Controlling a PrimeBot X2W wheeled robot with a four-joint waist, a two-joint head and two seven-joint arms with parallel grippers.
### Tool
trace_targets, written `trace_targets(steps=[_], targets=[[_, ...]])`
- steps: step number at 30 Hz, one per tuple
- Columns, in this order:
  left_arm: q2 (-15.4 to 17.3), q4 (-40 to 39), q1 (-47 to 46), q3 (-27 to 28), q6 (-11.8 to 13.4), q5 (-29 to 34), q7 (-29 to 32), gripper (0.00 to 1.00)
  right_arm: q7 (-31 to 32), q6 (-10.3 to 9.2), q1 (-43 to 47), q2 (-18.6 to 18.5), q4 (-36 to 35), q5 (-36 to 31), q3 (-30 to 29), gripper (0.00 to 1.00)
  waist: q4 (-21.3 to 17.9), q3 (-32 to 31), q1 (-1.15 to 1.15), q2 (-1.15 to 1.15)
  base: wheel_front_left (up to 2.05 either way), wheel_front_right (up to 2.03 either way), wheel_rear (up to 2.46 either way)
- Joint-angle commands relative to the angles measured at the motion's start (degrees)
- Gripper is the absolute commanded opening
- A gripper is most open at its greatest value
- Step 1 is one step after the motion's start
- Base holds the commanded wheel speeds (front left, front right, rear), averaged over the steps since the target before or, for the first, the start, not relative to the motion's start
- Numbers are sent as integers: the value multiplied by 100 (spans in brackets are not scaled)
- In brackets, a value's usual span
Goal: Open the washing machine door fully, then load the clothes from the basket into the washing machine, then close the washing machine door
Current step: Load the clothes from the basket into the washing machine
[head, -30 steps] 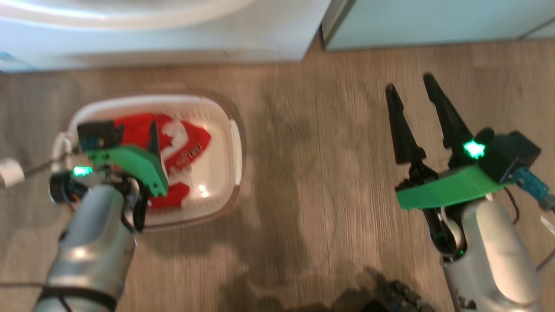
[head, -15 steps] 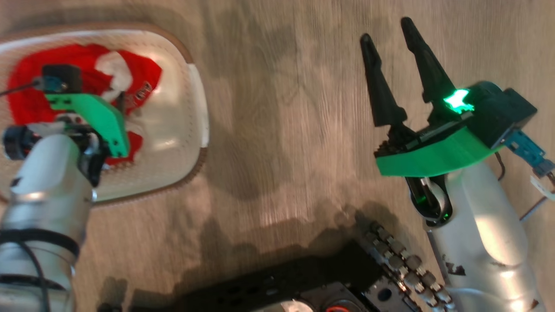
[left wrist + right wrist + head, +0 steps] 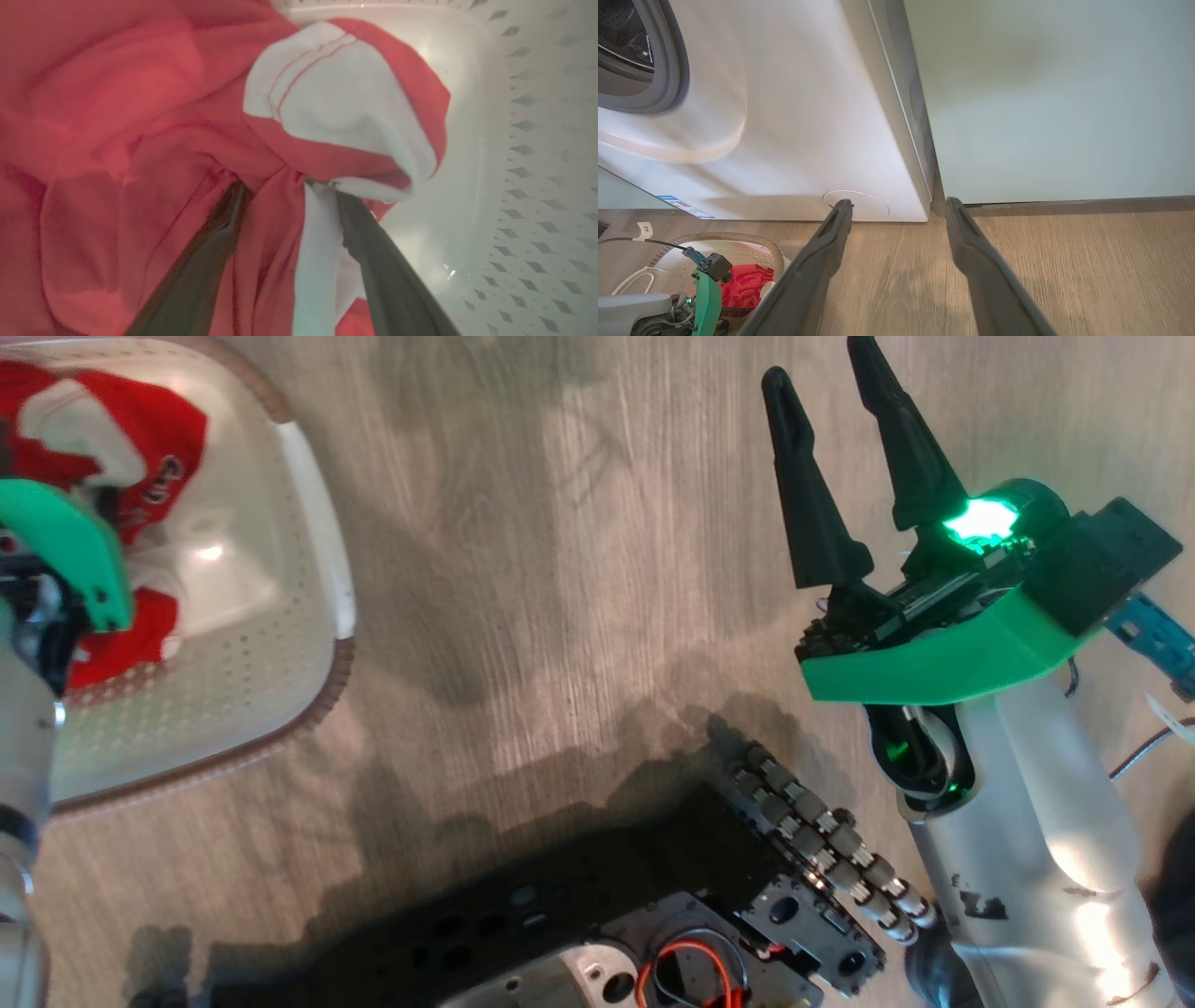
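Okay so, left end effector (image 3: 287, 189): jaws spread wide, both fingers poked down into the clothes (image 3: 117, 116). A fold of red and a white band sit between the tips, not pinched as far as I can see.
Clothes: bunched in the basket (image 3: 537, 140), piled toward one side, with bare basket floor on the other.
Left wrist view extra: close-up of the white patch with thin red stripes and the diamond-shaped holes in the basket wall. No other camera gets that.
Head view extra: basket (image 3: 233, 663) on the wood floor (image 3: 560, 569) at the upper left, clothes (image 3: 159, 439) inside. The left fingers are hidden behind the green wrist piece (image 3: 65, 551), so no jaw info from there. Also the robot's dark base (image 3: 607, 915) at the bottom.
Right end effector (image 3: 817, 359): open, empty, over bare floor, well apart from the basket.
Right wrist view extra: washing machine (image 3: 784, 116) with the grey ring (image 3: 668, 70) of its drum mouth at the upper left, probably uncovered, but only an edge shows. Round flap (image 3: 857, 205) low on the front, blue sticker (image 3: 668, 200), mint cabinet panel (image 3: 1041, 93) just beside the machine.
Basket vs machine: basket (image 3: 738, 238) sits on the floor near the machine's front.
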Motion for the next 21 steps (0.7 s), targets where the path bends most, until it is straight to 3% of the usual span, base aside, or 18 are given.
trace_targets(steps=[1, 8, 9, 10, 11, 21], targets=[[272, -10, 83, 62, -19, 35, 25, 100, -35, 0, 173, 14, -191, 55, 124, 100, -127, 128, -1, 0, 0, 0, 0], [357, 125, 4, -8, -21, 30, 239, 100, -35, 0, 237, 14, -201, 129, 122, 100, -146, 180, -1, 0, 0, 0, 0], [358, 145, -12, 0, -3, 13, 275, 94, -35, 0, 246, 14, -205, 135, 119, 100, -145, 182, -1, 0, 0, 0, 0], [355, 165, -24, 9, 9, -9, 316, 31, -35, 0, 251, 14, -207, 139, 119, 100, -146, 183, -1, 0, 0, 0, 0], [354, 185, -36, 11, 34, -20, 362, 0, -35, 0, 252, 14, -208, 144, 120, 100, -147, 181, -1, 0, 0, 0, 0], [296, 255, 34, 68, 335, -143, 229, 0, -36, 0, 155, 15, -143, 151, 84, 100, -80, -116, -1, 0, 0, 0, 0]])
